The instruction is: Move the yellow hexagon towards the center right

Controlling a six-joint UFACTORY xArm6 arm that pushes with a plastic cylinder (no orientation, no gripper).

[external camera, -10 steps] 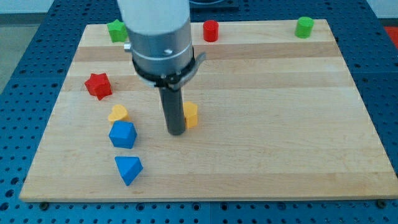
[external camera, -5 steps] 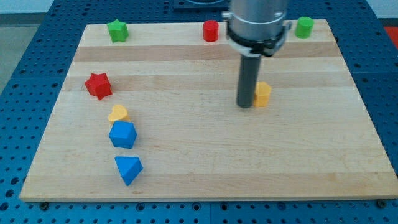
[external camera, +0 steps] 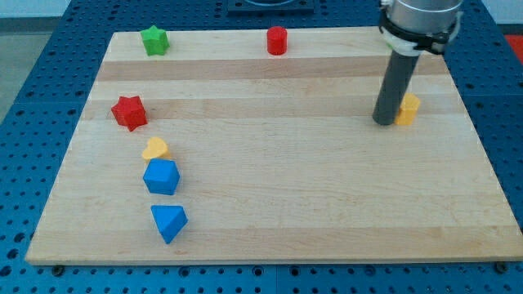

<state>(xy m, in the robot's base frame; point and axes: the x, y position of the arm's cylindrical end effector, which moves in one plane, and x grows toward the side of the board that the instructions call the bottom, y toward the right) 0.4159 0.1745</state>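
Note:
The yellow hexagon sits near the right edge of the wooden board, a little above mid-height. My tip stands right against its left side and hides part of it. The dark rod rises from there to the arm's grey body at the view's top right.
A green star and a red cylinder lie along the top edge. A red star, a yellow heart, a blue hexagon-like block and a blue triangle stand at the left.
My tip has slid to the right and slightly up, pushing the yellow hexagon from the board's middle to near its right edge. The arm now hides the green cylinder at the top right.

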